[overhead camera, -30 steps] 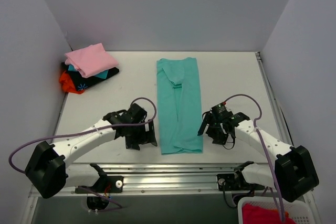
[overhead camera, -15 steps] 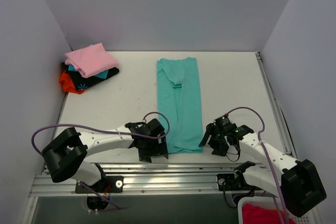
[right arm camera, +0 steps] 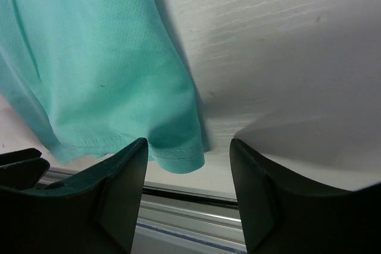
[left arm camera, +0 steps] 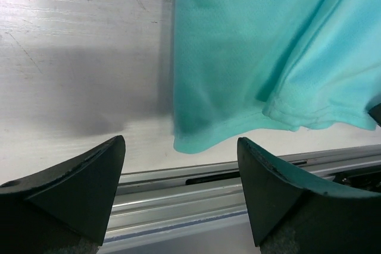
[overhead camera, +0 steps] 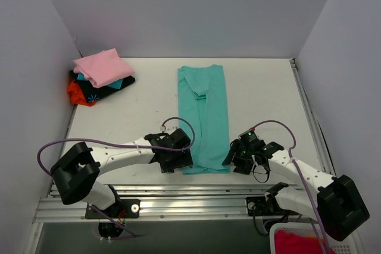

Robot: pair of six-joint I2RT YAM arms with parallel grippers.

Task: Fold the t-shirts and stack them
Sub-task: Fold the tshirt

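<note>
The teal t-shirt [overhead camera: 203, 117] lies folded into a long narrow strip down the middle of the table. My left gripper [overhead camera: 178, 160] is open at the strip's near left corner [left arm camera: 193, 141], which lies between its fingers. My right gripper [overhead camera: 237, 160] is open at the near right corner [right arm camera: 178, 153], with the hem between its fingers. The pale pink t-shirt [overhead camera: 102, 67] tops a folded pile at the back left, over the black printed t-shirt [overhead camera: 106, 90] and the orange-red t-shirt [overhead camera: 77, 94].
An aluminium rail [overhead camera: 196, 197] runs along the table's near edge, right under both grippers. A white basket with red cloth [overhead camera: 300, 243] sits at the bottom right. Grey walls close in the table on three sides.
Both arms have lowered toward the table and closed in on the teal strip's two near corners. The shirt itself has not moved.
</note>
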